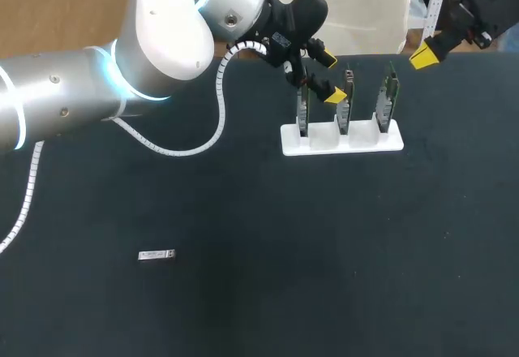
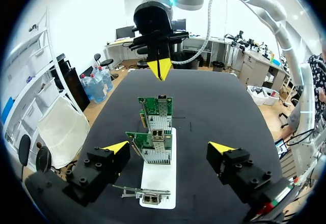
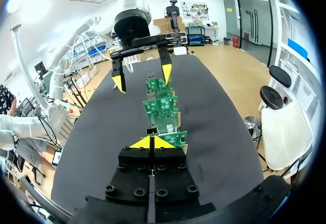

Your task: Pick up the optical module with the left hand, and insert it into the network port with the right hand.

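The left gripper (image 1: 329, 75) hangs over the far middle of the black table (image 1: 243, 292) with its two yellow-tipped fingers spread wide and nothing between them. In its own wrist view the fingers (image 2: 116, 146) stand on either side of a row of three green circuit boards (image 2: 151, 148), clear of them. It is above the left end of that row as the head view shows it.

The boards stand upright, one behind another, in a white stand (image 1: 340, 140). The board nearest the left gripper shows a small metal port (image 2: 151, 199) on its edge.

The right gripper (image 3: 152, 142) has its yellow tips pressed together and holds nothing. It hangs past the right end of the stand, near the table's far right corner, and points along the row of boards toward the left gripper.

The optical module (image 1: 156, 255), a small silver bar, lies flat on the table at the near left, well apart from the stand and from both grippers. Neither gripper touches it.
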Controlling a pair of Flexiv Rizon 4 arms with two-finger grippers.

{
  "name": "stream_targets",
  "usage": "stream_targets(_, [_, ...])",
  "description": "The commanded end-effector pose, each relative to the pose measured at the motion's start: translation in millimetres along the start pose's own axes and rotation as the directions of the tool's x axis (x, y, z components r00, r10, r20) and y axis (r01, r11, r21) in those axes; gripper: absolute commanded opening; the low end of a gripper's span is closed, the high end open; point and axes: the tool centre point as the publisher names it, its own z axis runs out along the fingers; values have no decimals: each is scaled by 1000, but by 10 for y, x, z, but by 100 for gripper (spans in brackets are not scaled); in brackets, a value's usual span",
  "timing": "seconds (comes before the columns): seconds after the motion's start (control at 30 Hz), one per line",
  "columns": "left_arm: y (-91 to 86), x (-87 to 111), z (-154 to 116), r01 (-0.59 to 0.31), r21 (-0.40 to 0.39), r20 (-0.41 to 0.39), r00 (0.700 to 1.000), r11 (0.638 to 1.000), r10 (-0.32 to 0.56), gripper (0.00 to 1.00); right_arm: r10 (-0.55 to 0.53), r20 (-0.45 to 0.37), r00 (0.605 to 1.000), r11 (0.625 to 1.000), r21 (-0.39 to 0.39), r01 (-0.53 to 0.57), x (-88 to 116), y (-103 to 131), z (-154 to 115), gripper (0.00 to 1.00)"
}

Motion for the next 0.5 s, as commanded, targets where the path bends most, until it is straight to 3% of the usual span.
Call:
stream_targets(0.03, [14, -9, 6, 2, 2, -5, 1000, 1000, -1, 100, -1, 2, 1000, 1000, 24, 1, -3, 67, 14, 0])
stream_targets(0.1, [14, -9, 6, 2, 2, -5, 1000, 1000, -1, 100, -3, 5, 1000, 999, 34, 3, -13, 66, 19, 40])
stream_targets(0.13, [14, -9, 6, 2, 2, -5, 1000, 1000, -1, 100, -3, 5, 1000, 999, 34, 3, -13, 66, 19, 92])
stream_targets(0.17, [14, -9, 6, 2, 2, -5, 1000, 1000, -1, 100, -3, 5, 1000, 999, 34, 3, -13, 66, 19, 100])
stream_targets(0.5, [14, -9, 6, 2, 2, -5, 1000, 1000, -1, 100, -3, 5, 1000, 999, 34, 3, -13, 66, 19, 100])
